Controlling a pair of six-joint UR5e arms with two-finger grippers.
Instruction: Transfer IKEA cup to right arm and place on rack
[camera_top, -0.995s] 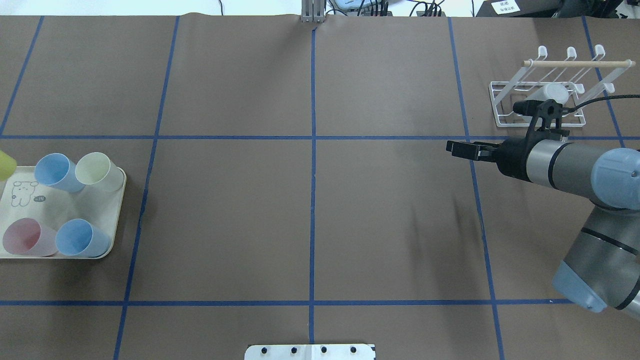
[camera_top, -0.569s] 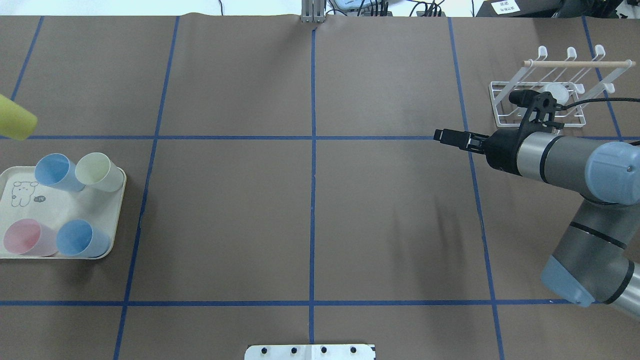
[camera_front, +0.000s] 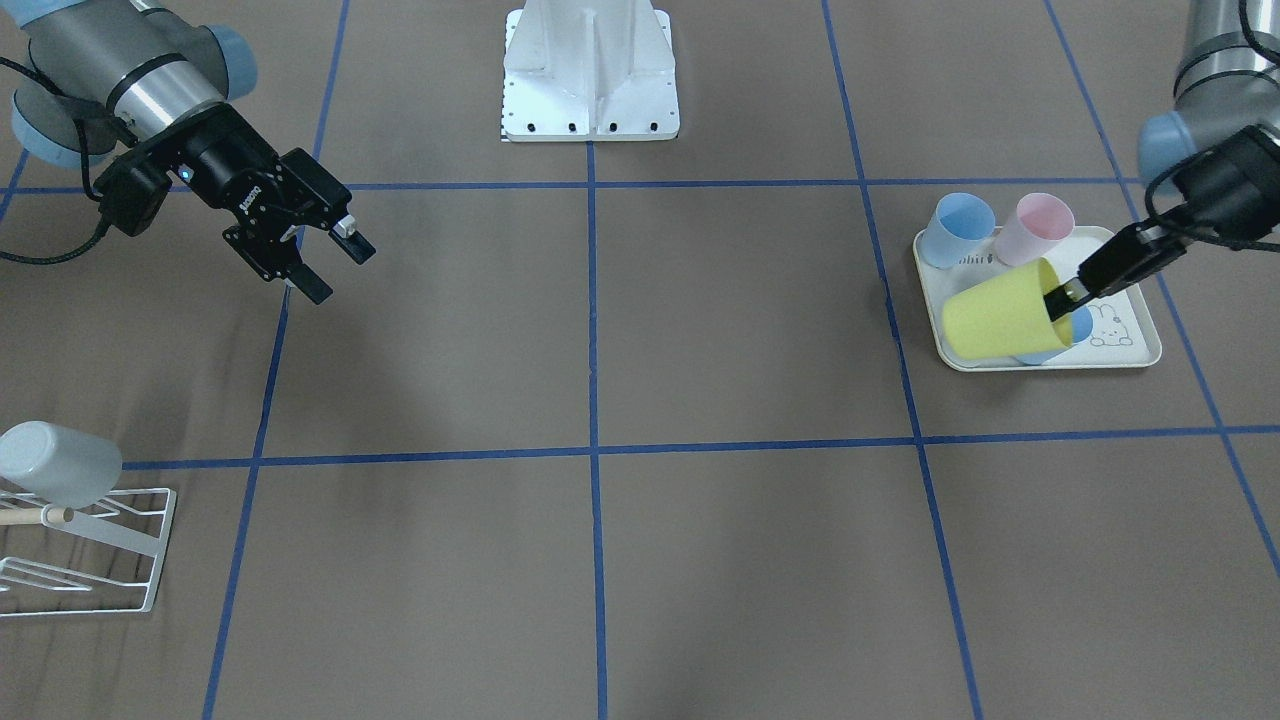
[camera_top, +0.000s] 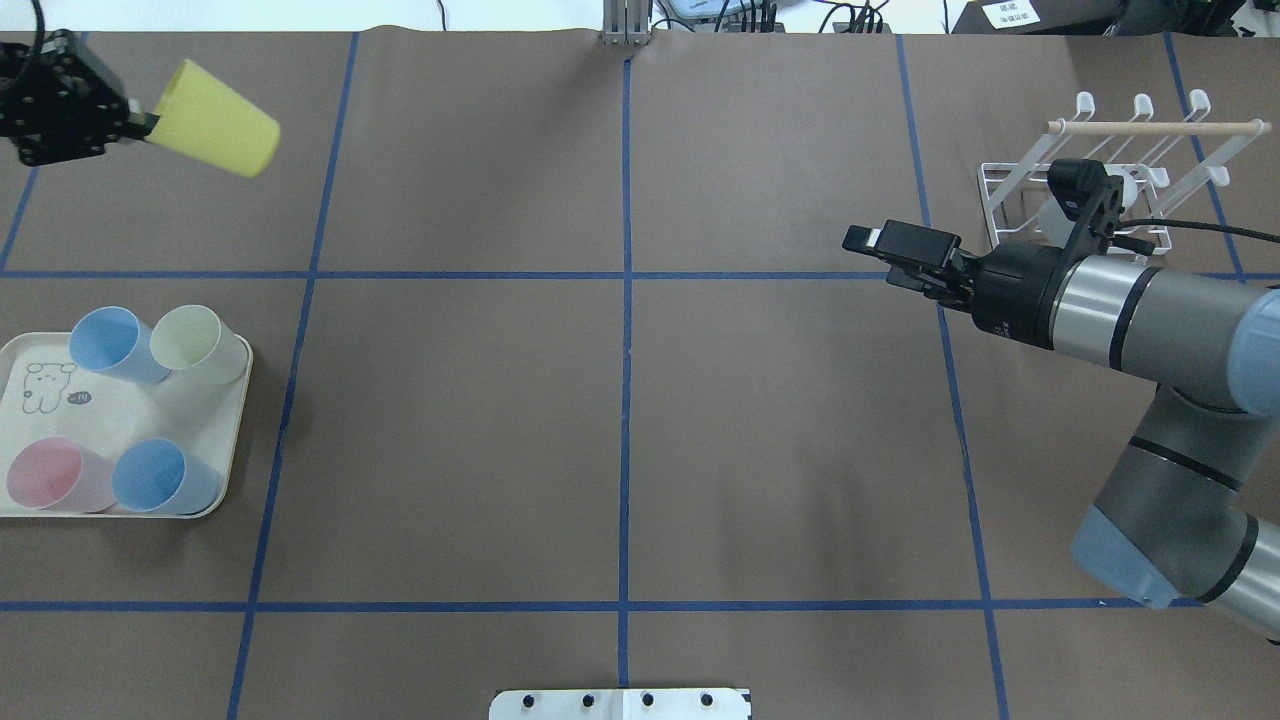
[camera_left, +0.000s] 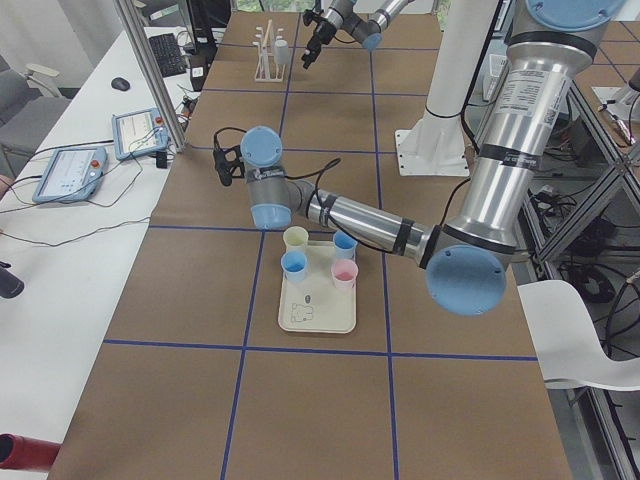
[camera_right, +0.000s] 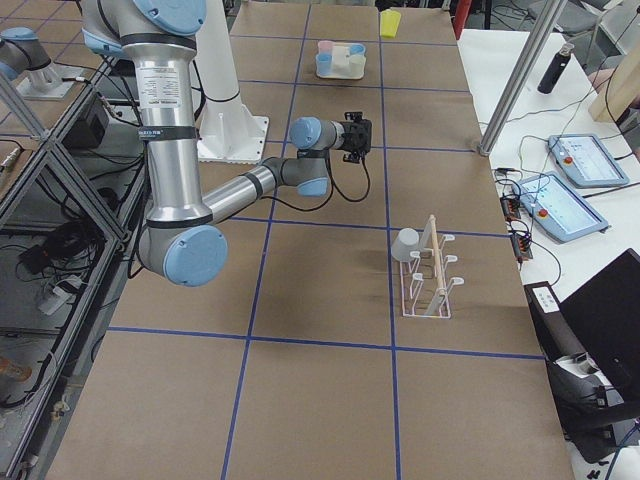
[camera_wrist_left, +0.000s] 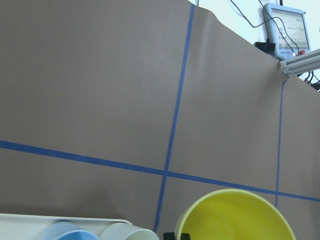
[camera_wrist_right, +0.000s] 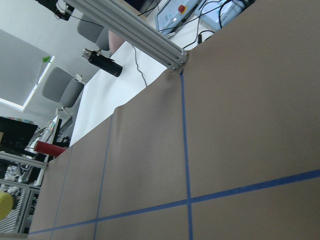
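The IKEA cup is yellow and hangs tilted on its side in the air over the table's far left. My left gripper is shut on its rim, one finger inside the mouth. In the left wrist view the cup's open mouth fills the bottom edge. The right arm reaches in from the right, and its gripper is open and holds nothing, well apart from the cup. The white wire rack stands at the far right, behind that arm's wrist, with a white cup on one prong.
A cream tray at the left edge holds two blue cups, a pale green cup and a pink cup. Blue tape lines cross the brown table. The robot's white base sits at the near middle edge.
My left gripper has carried the yellow cup farther from the robot and rightward, into full view. The right gripper has moved left and slightly away, turning at the wrist.
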